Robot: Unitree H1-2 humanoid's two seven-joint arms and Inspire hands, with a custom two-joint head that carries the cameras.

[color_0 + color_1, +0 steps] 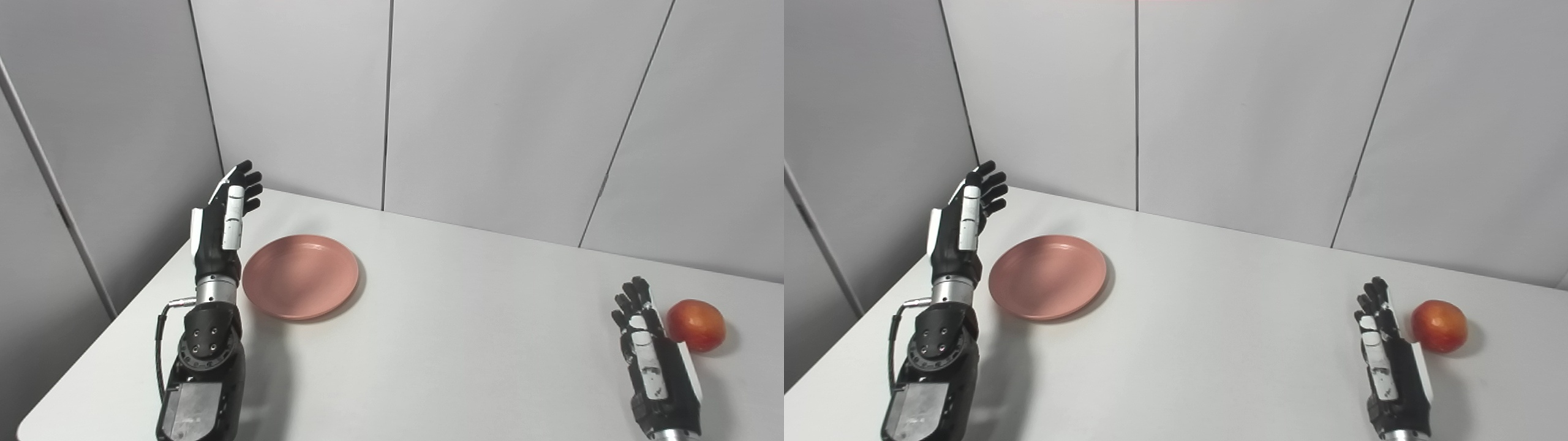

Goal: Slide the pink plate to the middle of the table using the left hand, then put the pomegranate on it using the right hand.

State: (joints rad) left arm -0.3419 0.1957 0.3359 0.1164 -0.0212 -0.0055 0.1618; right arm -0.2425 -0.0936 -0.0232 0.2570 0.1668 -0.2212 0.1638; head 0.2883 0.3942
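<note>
The pink plate (300,276) lies flat on the left part of the white table (465,331), empty. My left hand (223,220) is raised just left of the plate's rim, open, fingers apart and pointing up and away; I cannot tell whether it touches the plate. The pomegranate (696,325), red with a yellowish patch, sits on the table at the far right. My right hand (649,349) is open just left of the pomegranate, fingers apart, close beside it and holding nothing.
Grey wall panels (490,110) stand right behind the table's far edge. The table's left edge (116,318) runs close beside my left forearm. Bare tabletop (1225,343) lies between the plate and my right hand.
</note>
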